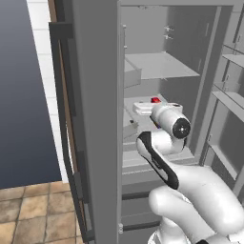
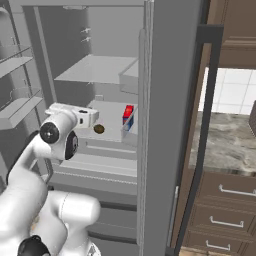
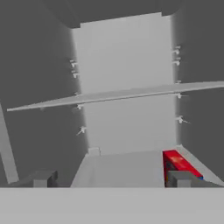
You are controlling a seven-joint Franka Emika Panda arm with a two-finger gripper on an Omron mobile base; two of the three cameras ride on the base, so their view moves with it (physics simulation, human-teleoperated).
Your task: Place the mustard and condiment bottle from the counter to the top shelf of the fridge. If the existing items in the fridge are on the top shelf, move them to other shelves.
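Observation:
The fridge (image 1: 95, 119) stands open with my arm reaching into its cavity. My gripper (image 3: 109, 179) is open with nothing between its fingers, level with the middle shelf (image 3: 122, 168). The red carton (image 3: 177, 162) stands upright on that shelf at its right side, just beyond my right fingertip (image 3: 179, 178); the carton (image 2: 128, 116) is also seen from the base. The top shelf (image 3: 122, 93) above is bare. A small dark brown rounded thing (image 2: 99, 129) lies on the middle shelf under my hand; I cannot tell whether it is the condiment bottle. The mustard is out of view.
The grey marbled counter (image 2: 225, 145) with wooden drawers lies right of the fridge door (image 2: 165, 125). Door racks (image 1: 228, 100) line the other open door. Side walls and shelf pegs hem in the cavity.

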